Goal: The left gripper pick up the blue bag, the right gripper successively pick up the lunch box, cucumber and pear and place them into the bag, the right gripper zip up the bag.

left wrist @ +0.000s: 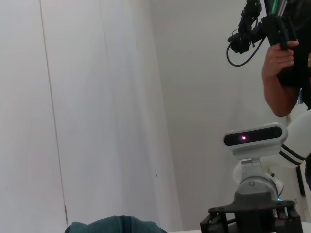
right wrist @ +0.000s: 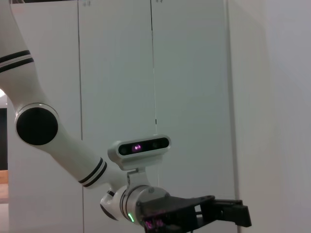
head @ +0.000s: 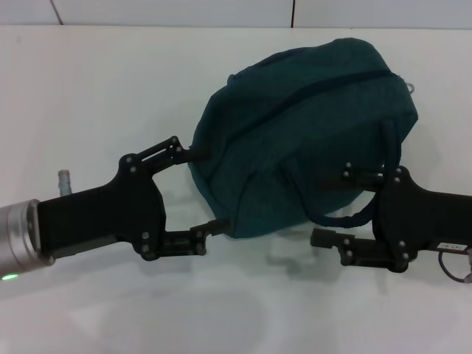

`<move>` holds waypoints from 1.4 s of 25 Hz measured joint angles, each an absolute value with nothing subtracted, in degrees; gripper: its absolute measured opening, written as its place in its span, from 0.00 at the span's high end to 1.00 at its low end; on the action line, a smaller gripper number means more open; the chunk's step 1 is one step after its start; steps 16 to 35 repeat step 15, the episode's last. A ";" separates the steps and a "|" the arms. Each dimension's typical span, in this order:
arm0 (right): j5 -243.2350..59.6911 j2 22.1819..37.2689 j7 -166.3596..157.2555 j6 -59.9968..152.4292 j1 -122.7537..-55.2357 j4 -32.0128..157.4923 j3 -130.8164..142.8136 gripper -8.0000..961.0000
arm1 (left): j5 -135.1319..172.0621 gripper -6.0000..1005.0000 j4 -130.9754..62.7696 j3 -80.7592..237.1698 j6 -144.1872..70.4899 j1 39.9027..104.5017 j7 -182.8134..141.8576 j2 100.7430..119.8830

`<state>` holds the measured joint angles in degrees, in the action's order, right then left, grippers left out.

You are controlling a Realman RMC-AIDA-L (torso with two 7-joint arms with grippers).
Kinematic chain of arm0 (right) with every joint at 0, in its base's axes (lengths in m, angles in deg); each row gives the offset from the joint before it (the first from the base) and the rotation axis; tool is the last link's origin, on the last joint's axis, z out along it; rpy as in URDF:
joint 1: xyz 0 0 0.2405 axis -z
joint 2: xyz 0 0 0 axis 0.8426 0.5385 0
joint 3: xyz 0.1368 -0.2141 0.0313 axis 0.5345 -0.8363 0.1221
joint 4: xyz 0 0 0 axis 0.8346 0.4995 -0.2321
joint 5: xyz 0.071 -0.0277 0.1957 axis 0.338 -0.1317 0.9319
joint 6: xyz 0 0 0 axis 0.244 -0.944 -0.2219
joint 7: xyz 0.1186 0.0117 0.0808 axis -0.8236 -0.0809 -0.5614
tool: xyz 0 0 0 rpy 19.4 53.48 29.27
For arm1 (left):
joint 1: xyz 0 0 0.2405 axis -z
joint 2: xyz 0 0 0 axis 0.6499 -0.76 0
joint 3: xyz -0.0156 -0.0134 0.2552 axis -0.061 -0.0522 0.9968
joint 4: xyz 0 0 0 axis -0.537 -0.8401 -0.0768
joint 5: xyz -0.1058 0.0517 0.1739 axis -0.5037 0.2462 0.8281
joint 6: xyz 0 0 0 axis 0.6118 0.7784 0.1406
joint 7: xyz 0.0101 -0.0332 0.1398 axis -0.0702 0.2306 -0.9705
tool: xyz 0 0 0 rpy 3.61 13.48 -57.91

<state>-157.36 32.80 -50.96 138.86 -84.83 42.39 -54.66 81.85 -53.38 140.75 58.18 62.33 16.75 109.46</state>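
Your left gripper (head: 208, 188) has its 2 fingers spread wide, tips against the near edge of the blue bag (head: 295, 125), gripping nothing. The right gripper (head: 318, 209) is also spread. The bag's dark strap (head: 354, 217) loops between its fingers, and the bag's body lies just beyond its tips.

The bag rests bulging on the white table (head: 110, 88), between the 2 claws. No lunch box, cucumber or pear shows anywhere around them. The zip line (head: 310, 88) runs as 1 thin dark seam across the top, beyond both claws, and looks closed. You can't confirm that along its whole length.

I judge this as a late stage, with the food inside. Check the seam end nearest the right claw for a gap. Keep that claw's fingers clear of the strap so it doesn't snag and drag the bag.
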 joint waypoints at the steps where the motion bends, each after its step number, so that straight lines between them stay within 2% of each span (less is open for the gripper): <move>1: -157.27 32.80 -50.96 138.75 -84.83 42.39 -54.77 0.29 | 81.86 0.11 -53.53 140.75 58.18 62.26 16.78 109.45; 35: -157.03 32.85 -50.44 138.53 -84.73 42.41 -54.85 0.29 | 81.80 0.11 -53.61 140.76 58.10 61.77 16.71 109.85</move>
